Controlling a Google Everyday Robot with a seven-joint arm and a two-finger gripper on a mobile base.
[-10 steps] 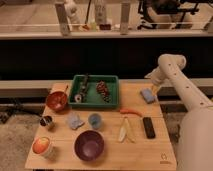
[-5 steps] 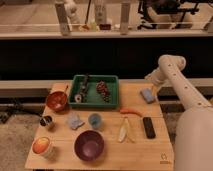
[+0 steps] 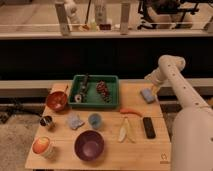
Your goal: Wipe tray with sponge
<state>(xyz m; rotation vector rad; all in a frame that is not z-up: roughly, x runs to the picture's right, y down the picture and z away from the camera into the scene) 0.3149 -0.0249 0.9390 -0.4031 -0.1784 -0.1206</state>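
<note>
Fingers wide apart, holding nothing | gripper [image 3: 151,84] right of tray [image 3: 95,77], just above sponge [image 3: 147,95] | sponge lies on table [image 3: 125,156], right of tray, outside it | mark at table's corner unreadable | table light wood | beyond tray: dark wall, pale ledge with white posts

Right of the tray [image 3: 95,77], a bare strip of table runs between its wall and the sponge [image 3: 147,95]. Your gripper [image 3: 150,85] hangs at the far side of that strip, just above the sponge, fingers spread. Two dark clusters [image 3: 102,90] crowd the tray's floor. A red bowl [image 3: 56,100] blocks the tray's left side. Near its front edge stand a small blue cup [image 3: 95,120] and a cloth [image 3: 75,121], and a red pepper [image 3: 130,111] lies off the front right corner.
</note>
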